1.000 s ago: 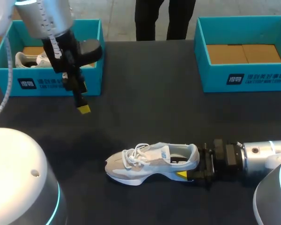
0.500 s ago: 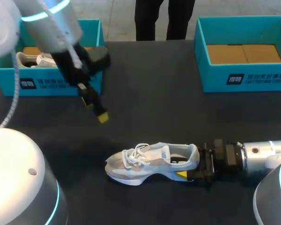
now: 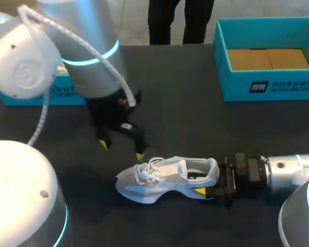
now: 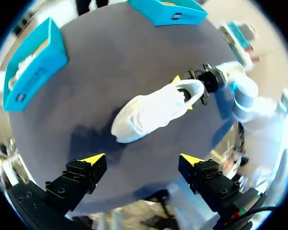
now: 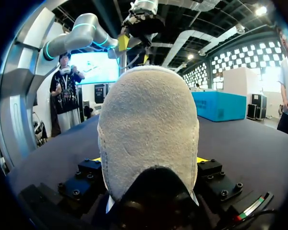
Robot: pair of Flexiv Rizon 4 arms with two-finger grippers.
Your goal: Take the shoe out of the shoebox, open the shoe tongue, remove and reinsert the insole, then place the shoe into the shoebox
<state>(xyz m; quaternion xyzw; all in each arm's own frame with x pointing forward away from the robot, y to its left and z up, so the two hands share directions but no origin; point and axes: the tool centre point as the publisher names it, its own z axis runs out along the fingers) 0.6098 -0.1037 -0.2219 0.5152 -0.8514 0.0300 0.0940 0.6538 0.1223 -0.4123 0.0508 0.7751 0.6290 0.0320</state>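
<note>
A white shoe (image 3: 162, 177) lies on its sole on the dark table (image 3: 185, 123), toe to the left. My right gripper (image 3: 212, 188) comes in from the right and is shut on its heel (image 5: 149, 124), with a finger on each side. My left gripper (image 3: 121, 150) hangs open just behind the toe and laces, nothing between its yellow fingertips (image 3: 139, 156). In the left wrist view the shoe (image 4: 156, 110) lies ahead of that open left gripper (image 4: 143, 160), with the right gripper (image 4: 204, 82) at its heel.
A teal shoebox (image 3: 268, 56) with bare cardboard inside stands at the back right. A second teal shoebox (image 4: 36, 67) at the back left holds another white shoe and is mostly hidden behind my left arm in the head view.
My left arm has swung from in front of the back-left box down toward the shoe's toe, gripper still open. The shoe and right gripper have not moved.
</note>
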